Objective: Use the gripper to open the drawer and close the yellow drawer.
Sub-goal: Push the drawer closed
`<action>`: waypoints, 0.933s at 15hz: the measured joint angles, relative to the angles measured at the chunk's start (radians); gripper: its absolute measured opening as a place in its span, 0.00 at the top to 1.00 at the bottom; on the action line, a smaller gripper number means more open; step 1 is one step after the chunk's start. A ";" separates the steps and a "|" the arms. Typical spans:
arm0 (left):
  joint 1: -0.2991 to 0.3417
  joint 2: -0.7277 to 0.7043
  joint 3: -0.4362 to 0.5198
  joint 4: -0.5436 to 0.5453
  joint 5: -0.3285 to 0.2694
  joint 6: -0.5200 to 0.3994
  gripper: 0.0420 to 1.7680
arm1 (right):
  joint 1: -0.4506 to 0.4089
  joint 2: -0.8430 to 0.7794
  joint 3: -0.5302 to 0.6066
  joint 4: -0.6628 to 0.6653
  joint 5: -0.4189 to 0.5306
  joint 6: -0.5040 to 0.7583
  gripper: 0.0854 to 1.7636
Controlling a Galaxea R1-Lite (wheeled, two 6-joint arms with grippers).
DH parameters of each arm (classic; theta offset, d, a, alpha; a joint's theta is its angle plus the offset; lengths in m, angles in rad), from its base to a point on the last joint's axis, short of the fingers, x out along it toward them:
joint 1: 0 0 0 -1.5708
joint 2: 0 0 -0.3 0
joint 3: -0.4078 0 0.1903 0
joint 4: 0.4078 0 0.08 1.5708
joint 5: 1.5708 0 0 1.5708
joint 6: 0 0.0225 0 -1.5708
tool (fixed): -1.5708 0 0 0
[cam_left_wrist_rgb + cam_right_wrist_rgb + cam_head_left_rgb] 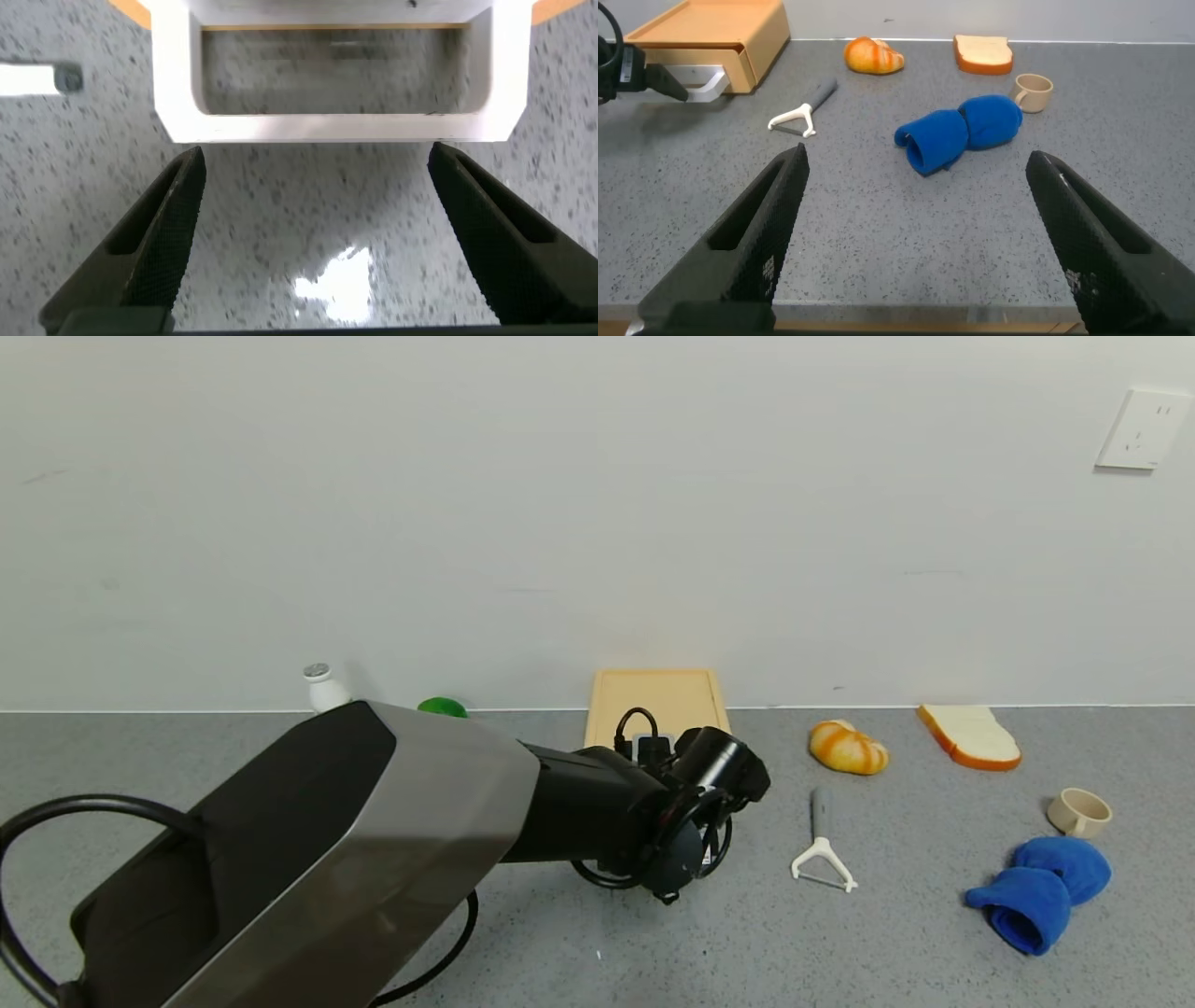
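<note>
The yellow drawer's low tan case (656,702) stands against the back wall; it also shows in the right wrist view (710,37), where the drawer front looks flush with the case. Its white loop handle (332,126) lies just beyond the tips of my left gripper (316,161), which is open and not touching it, low over the table. The handle (699,86) and the left gripper (656,84) also show in the right wrist view. In the head view my left arm (597,803) covers the handle and the fingers. My right gripper (917,161) is open and empty at the table's front edge.
To the right of the case lie a white peeler (822,859), a bread roll (848,748), a toast slice (969,735), a beige cup (1079,811) and a blue cloth (1041,887). A white bottle (323,687) and a green object (442,707) stand at the back left.
</note>
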 joint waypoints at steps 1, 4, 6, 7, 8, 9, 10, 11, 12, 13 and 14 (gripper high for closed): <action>0.008 0.007 -0.015 -0.001 0.000 0.011 0.03 | 0.000 0.000 0.000 0.000 0.000 0.000 0.03; 0.027 0.027 -0.055 -0.001 -0.006 0.036 0.03 | 0.000 0.000 0.000 0.000 0.000 0.000 0.03; 0.038 0.037 -0.070 -0.002 -0.017 0.042 0.03 | 0.000 0.000 0.000 0.000 0.000 0.000 0.03; 0.039 0.039 -0.072 -0.001 -0.017 0.044 0.03 | 0.000 0.000 0.000 0.000 0.000 0.000 0.03; 0.040 0.040 -0.074 -0.001 -0.017 0.044 0.03 | 0.000 0.000 0.000 0.000 0.000 0.000 0.03; 0.041 0.040 -0.074 -0.001 -0.017 0.046 0.03 | 0.000 0.000 0.000 0.000 0.000 0.000 0.03; 0.041 0.039 -0.075 0.000 -0.017 0.046 0.03 | 0.000 0.000 0.000 0.000 0.000 0.000 0.03; 0.039 0.036 -0.072 0.005 -0.013 0.046 0.03 | 0.000 0.000 0.000 0.000 0.000 0.000 0.03; 0.037 0.027 -0.068 0.011 -0.008 0.047 0.03 | 0.000 0.000 0.000 0.000 0.000 0.000 0.03; 0.035 0.011 -0.062 0.016 -0.006 0.050 0.03 | 0.000 0.000 0.000 0.000 0.000 0.000 0.03; 0.031 -0.013 -0.054 0.027 -0.004 0.060 0.03 | 0.000 0.000 0.000 0.000 0.000 0.000 0.03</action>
